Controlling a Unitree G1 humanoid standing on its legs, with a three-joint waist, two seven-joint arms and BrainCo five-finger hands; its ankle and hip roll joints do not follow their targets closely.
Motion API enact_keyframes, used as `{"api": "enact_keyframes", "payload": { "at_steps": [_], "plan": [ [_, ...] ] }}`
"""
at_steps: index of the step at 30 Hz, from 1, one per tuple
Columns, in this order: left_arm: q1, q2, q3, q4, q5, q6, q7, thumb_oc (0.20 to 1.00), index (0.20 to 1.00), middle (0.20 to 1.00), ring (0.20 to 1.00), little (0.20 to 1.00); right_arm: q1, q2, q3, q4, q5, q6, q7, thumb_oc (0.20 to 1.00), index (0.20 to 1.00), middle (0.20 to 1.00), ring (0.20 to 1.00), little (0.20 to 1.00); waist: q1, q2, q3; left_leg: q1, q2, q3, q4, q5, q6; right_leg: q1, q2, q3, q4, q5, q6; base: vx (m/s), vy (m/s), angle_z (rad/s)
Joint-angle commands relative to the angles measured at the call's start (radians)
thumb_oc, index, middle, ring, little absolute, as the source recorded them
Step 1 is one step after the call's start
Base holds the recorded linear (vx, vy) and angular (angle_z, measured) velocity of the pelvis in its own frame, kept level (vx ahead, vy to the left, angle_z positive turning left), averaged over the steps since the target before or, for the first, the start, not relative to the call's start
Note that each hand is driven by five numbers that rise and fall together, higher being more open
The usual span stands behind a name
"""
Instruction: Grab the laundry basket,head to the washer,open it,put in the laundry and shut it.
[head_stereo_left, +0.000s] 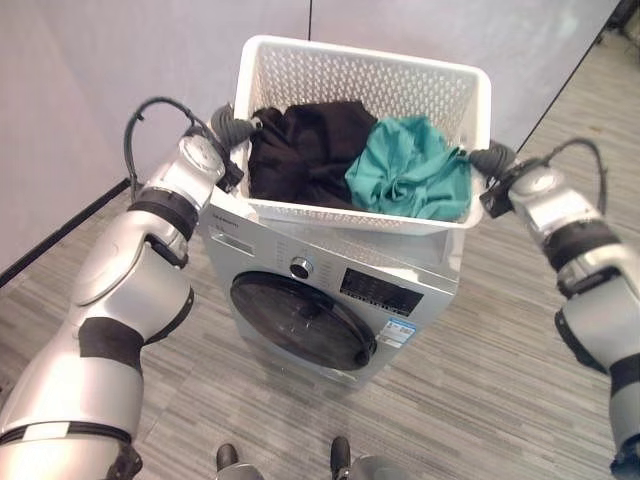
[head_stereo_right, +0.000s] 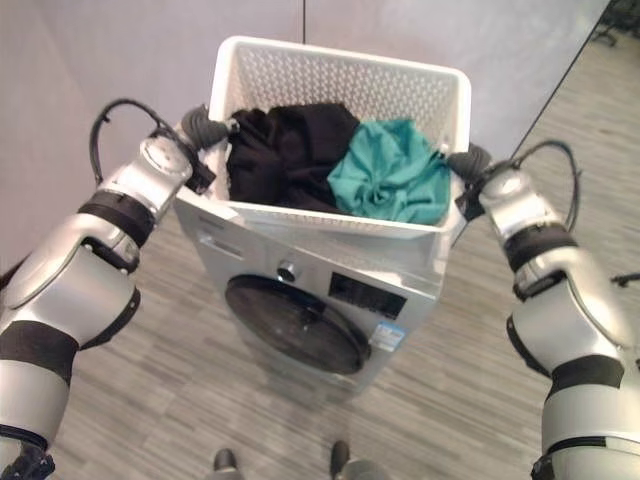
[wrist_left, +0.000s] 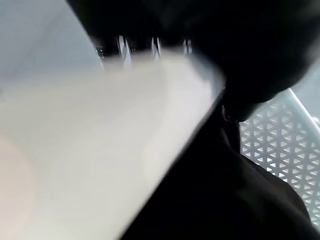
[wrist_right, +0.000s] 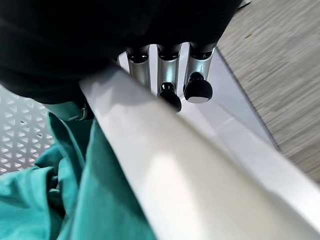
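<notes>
At upper centre, the laundry basket (head_stereo_left: 300, 70) hangs just above the washer (head_stereo_left: 330, 290), left hand (head_stereo_left: 232, 125) and right hand (head_stereo_left: 492, 158) fingers (wrist_right: 169, 75) curled round its rims; it should settle flat before either lets go.

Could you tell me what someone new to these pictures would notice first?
A white laundry basket hangs just above the washer, holding a black garment beside a teal one. The left hand and right hand grip its opposite rims. Below, the washer's round door is shut.
</notes>
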Motion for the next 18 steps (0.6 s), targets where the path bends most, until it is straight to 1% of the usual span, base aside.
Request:
{"api": "enact_keyframes", "payload": {
  "at_steps": [1,3,5,6,9,16,17,18],
  "plan": [
    [-0.157,0.009,-0.012,0.074,0.041,-0.072,0.033,0.200,0.200,0.200,0.200,0.200,-0.029,-0.057,0.055,0.073,-0.063,-0.027,0.000,0.200,0.200,0.200,0.200,0.200,0.037,0.018,-0.081,0.045,-0.012,0.027,0.059,-0.078,0.013,-0.015,-0.079,-0.022,0.047,-0.090,0.080,0.06,0.101,-0.18],
    [-0.163,0.002,-0.026,0.096,0.059,-0.067,0.031,0.200,0.200,0.200,0.200,0.200,-0.043,-0.039,0.069,0.114,-0.078,-0.020,0.009,0.200,0.200,0.200,0.200,0.200,0.038,0.023,-0.087,0.063,-0.031,0.040,0.037,-0.080,0.018,-0.019,-0.091,-0.013,0.049,-0.086,0.089,0.05,0.113,0.04],
    [-0.164,0.001,-0.028,0.101,0.063,-0.066,0.028,0.200,0.200,0.200,0.200,0.200,-0.051,-0.034,0.071,0.131,-0.081,-0.017,0.011,0.200,0.200,0.200,0.200,0.200,0.038,0.025,-0.088,0.066,-0.035,0.046,0.032,-0.079,0.019,-0.020,-0.095,-0.012,0.048,-0.082,0.092,0.02,0.068,-0.03],
    [-0.167,0.001,-0.031,0.115,0.072,-0.063,0.026,0.200,0.200,0.200,0.200,0.200,-0.069,-0.026,0.075,0.177,-0.095,-0.016,0.013,0.200,0.200,0.200,0.200,0.200,0.035,0.029,-0.089,0.075,-0.043,0.056,0.018,-0.080,0.022,-0.023,-0.103,-0.007,0.042,-0.075,0.099,0.03,0.079,-0.07],
    [-0.171,-0.001,-0.035,0.133,0.084,-0.064,0.032,0.200,0.200,0.200,0.200,0.200,-0.121,-0.017,0.079,0.251,-0.105,-0.018,0.004,0.200,0.200,0.200,0.200,0.200,0.029,0.036,-0.090,0.078,-0.053,0.059,0.001,-0.079,0.025,-0.033,-0.111,-0.002,0.033,-0.066,0.107,0.02,0.064,-0.01],
    [-0.190,-0.010,-0.025,0.154,0.091,-0.068,0.051,0.200,0.200,0.200,0.200,0.200,-0.186,-0.025,0.070,0.339,-0.111,-0.019,-0.013,0.200,0.200,0.200,0.200,0.200,0.017,0.046,-0.086,0.078,-0.059,0.064,-0.025,-0.071,0.023,-0.053,-0.116,0.002,0.025,-0.059,0.113,0.04,0.010,0.00],
    [-0.216,-0.009,-0.022,0.164,0.080,-0.070,0.061,0.200,0.200,0.200,0.200,0.200,-0.238,-0.022,0.083,0.362,-0.114,-0.020,-0.021,0.200,0.200,0.200,0.200,0.200,0.008,0.051,-0.079,0.066,-0.055,0.064,-0.030,-0.065,0.019,-0.076,-0.113,0.005,0.026,-0.055,0.114,0.06,-0.037,-0.04],
    [-0.227,-0.009,-0.017,0.166,0.075,-0.071,0.070,0.313,0.313,0.313,0.313,0.313,-0.256,-0.019,0.087,0.363,-0.114,-0.023,-0.025,0.200,0.200,0.200,0.200,0.200,0.004,0.050,-0.077,0.063,-0.052,0.066,-0.032,-0.063,0.017,-0.083,-0.112,0.003,0.025,-0.054,0.114,0.06,-0.047,-0.06]
  ]
}}
